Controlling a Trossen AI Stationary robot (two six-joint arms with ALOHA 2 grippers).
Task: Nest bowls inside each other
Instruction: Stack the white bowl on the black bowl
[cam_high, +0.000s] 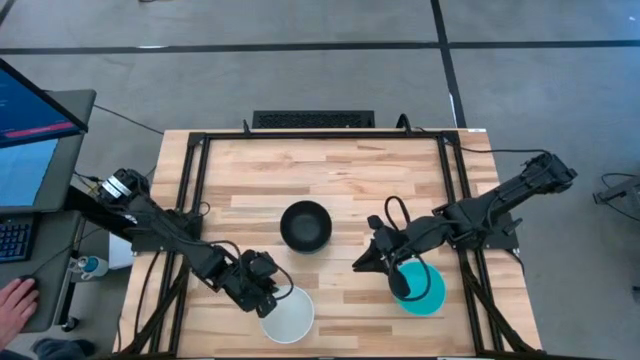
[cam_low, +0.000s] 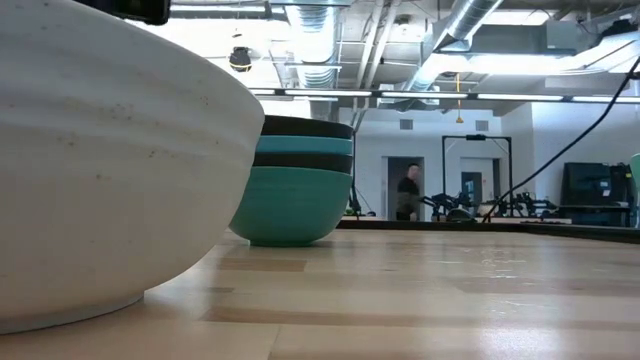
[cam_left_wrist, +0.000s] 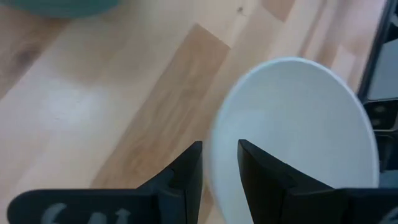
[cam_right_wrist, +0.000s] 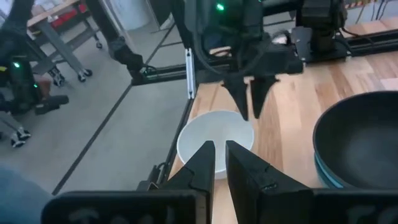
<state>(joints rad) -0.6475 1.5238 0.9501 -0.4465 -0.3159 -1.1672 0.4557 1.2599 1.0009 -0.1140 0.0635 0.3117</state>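
Observation:
The white bowl (cam_high: 290, 318) (cam_low: 90, 170) (cam_right_wrist: 211, 140) stands on its base near the table's near edge, left of centre. My left gripper (cam_high: 272, 297) (cam_left_wrist: 219, 146) (cam_right_wrist: 250, 115) is at the bowl's left rim. A nested stack of bowls (cam_high: 305, 225) (cam_low: 293, 185) (cam_right_wrist: 360, 140) stands at the table's middle, showing black, cyan, black and teal from the top down. A single cyan bowl (cam_high: 425, 292) sits near the right, partly under my right arm. My right gripper (cam_high: 358, 265) (cam_right_wrist: 219, 144) hangs part open above the bare table between the stack and the cyan bowl, touching nothing. My left gripper has its fingers above the white bowl's rim (cam_left_wrist: 219, 132), not yet around it. The fingers come from above, pointing down. The bowl's base is on the table.
A black metal frame (cam_high: 195, 190) runs around the tabletop. A monitor (cam_high: 35, 130) and a person's hand (cam_high: 12, 300) are beyond the table's left edge. Bare wood (cam_high: 330, 170) lies at the table's far half. A person (cam_low: 408, 192) stands far back in the room.

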